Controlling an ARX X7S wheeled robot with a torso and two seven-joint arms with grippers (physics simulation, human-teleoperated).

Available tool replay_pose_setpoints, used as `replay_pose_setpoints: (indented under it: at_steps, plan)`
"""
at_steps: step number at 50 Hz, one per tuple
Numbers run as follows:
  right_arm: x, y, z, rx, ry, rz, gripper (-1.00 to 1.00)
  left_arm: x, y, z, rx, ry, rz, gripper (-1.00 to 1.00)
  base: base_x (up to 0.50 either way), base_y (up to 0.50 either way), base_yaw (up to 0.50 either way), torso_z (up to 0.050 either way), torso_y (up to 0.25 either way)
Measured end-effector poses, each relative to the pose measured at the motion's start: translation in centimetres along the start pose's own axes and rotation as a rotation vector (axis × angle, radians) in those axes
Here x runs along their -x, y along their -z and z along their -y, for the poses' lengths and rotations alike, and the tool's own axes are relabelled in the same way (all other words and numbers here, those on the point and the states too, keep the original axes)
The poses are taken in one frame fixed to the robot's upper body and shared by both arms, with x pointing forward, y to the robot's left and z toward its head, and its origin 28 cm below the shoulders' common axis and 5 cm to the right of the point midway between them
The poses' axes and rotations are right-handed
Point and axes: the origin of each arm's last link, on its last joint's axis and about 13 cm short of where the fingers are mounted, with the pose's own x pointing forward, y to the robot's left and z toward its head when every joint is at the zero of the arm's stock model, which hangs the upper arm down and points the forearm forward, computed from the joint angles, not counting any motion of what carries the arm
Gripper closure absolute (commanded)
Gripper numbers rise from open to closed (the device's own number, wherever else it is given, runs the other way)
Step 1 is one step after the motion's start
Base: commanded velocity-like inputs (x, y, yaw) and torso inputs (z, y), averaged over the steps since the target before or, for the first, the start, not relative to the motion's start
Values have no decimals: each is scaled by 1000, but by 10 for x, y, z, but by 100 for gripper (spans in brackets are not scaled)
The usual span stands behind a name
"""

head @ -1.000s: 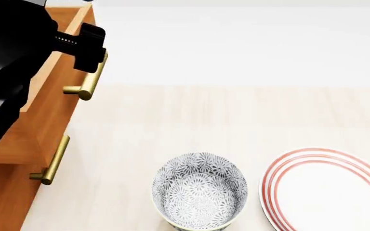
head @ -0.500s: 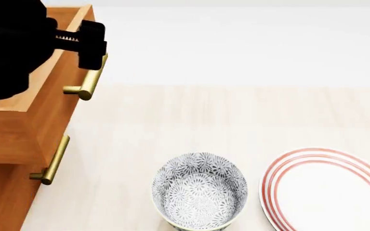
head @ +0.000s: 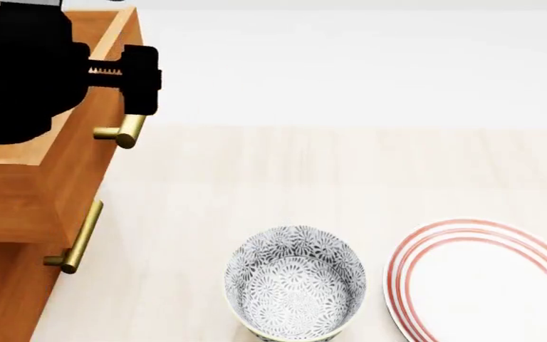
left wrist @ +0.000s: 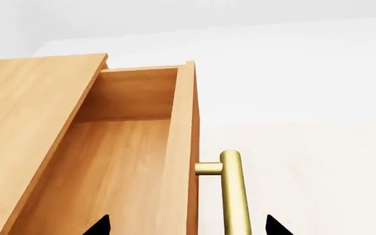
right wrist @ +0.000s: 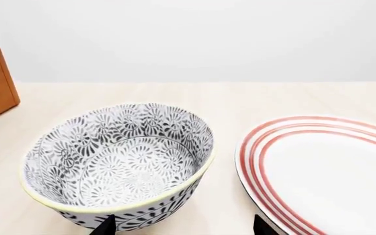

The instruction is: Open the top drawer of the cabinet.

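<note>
The top drawer is seen pulled out from the cabinet at the left of the head view, its hollow wooden inside exposed beneath the lighter cabinet top in the left wrist view. Its brass bar handle stands off the flat drawer front on a short post. The left gripper is positioned over the upper end of that handle; in the left wrist view its two dark fingers are spread wide, one on either side of the drawer front and handle, with nothing gripped between them. A lower drawer handle is seen below.

On the pale desk, a patterned bowl is placed just beside a red-rimmed plate. The right gripper is held low before the bowl, its fingers parted and empty.
</note>
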Motion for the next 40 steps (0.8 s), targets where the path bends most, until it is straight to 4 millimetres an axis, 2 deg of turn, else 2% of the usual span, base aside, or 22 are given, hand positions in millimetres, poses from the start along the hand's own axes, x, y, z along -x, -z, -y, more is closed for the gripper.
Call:
replay_pose_setpoints:
  at_steps: [24,40]
  plan:
    - [-1,1,0,-2,1,-2,-100,7,-29,-1,195,82,-93,-100,0,0,0,0,0]
    - [-1,1,1,-6,5,-5,-100,3,-38,-6,363,97,-169,-100,0,0,0,0,0]
